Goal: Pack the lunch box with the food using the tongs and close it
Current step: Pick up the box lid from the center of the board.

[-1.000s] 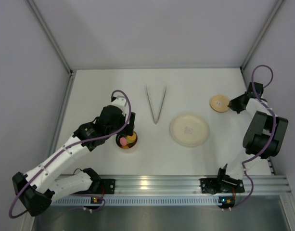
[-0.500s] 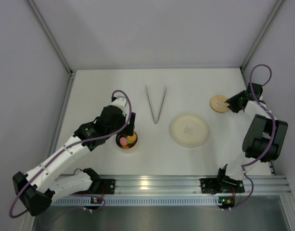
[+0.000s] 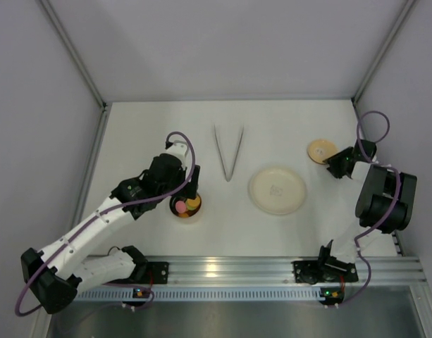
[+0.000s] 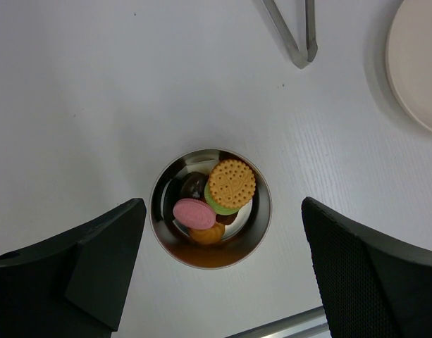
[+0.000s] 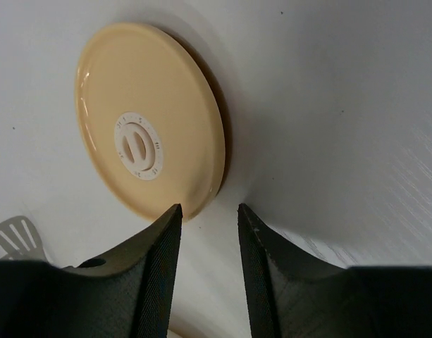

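Note:
The lunch box (image 3: 186,206) is a small round steel pot, uncovered, with the food (image 4: 214,201) in it: a tan biscuit, plus pink, green, orange and dark pieces. My left gripper (image 3: 189,191) hangs open above it, its fingers (image 4: 96,260) wide on either side of the pot (image 4: 210,208). The tan lid (image 3: 321,151) lies flat at the back right. My right gripper (image 3: 336,163) is open just beside the lid (image 5: 149,120), with nothing between its fingertips (image 5: 209,210). The tongs (image 3: 228,151) lie on the table by themselves.
A pale round plate (image 3: 277,189), bare, lies between the pot and the lid. The tip of the tongs (image 4: 298,42) and the plate's rim (image 4: 413,63) show at the top of the left wrist view. Enclosure walls stand on three sides.
My right gripper has gone from shut to open and drawn back a little toward the near side of the lid. The left arm has barely moved.

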You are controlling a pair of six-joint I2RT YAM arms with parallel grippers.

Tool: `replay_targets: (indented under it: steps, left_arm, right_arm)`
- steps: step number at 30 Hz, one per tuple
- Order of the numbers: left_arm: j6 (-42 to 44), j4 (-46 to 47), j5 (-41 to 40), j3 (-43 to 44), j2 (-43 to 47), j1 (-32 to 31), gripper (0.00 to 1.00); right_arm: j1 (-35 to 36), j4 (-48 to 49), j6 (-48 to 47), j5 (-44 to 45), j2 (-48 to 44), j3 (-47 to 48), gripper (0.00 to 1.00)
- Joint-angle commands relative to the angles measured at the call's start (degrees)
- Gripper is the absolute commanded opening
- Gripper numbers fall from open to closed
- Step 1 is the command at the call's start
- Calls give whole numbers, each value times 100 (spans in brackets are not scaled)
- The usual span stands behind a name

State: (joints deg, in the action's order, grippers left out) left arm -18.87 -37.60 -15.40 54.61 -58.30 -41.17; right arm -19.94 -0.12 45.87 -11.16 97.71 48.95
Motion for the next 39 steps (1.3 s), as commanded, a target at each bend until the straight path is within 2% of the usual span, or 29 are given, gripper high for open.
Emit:
replay_targets:
  steps: [1,7,14,19,28,31,33,39]
  left_arm:
    - [68,245,63,-21,-14,21,97]
    - [77,245,54,-21,-23,21,97]
    - [77,227,81,-12,-85,21,97]
    - [77,245,107,-20,-102,21,97]
    - [77,245,151,-12,-120,21,97]
    - [68,245,151,-21,-129,12,97]
    - [68,236,151,-20,-120,21,97]
    - [68,245,160,-3,-137,21,97]
  right_arm:
    - [-62,1083,177,-106,186,-157,38]
    - [-167,1646,449,-159,354,-386,38]
    - [-247,1954,678,-229,521,-456,36]
    - [-238,1919,678,-238,565,-404,32]
    - [-238,1884,695,-246,723,-193,20]
    - [-238,1936,713,-334,749,-184,10]
    - [-238,1954,731,-404,706,-210,0]
    - [-229,1841,704,-563,319,-272,0]
